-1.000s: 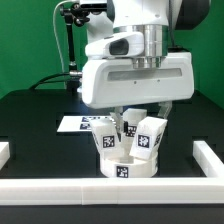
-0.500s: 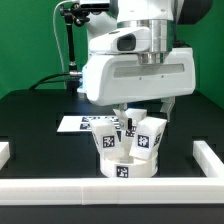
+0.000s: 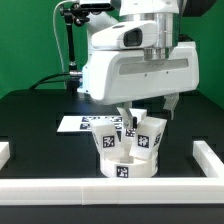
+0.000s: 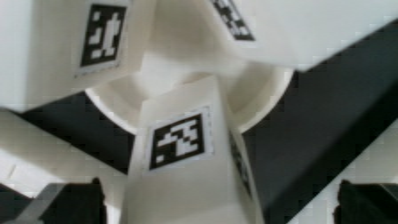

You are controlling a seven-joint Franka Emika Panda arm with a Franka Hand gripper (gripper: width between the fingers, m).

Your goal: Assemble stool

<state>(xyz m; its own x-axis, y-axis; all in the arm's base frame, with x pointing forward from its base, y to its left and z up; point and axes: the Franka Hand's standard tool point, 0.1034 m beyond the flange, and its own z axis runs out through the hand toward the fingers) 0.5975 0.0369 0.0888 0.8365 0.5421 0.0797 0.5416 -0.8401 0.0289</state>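
The stool stands upside down near the table's front: a round white seat with three chunky tagged legs pointing up from it. My gripper hangs open just above the legs, its dark fingers apart and holding nothing. In the wrist view one tagged leg runs between my open gripper, with a gap to each dark fingertip. Two more legs fan out over the seat.
The marker board lies flat on the black table behind the stool. White border rails run along the front, the exterior view's right and left. A black camera stand rises at the back.
The arm has risen a little, up and sideways from the stool's legs. The stool has not moved.
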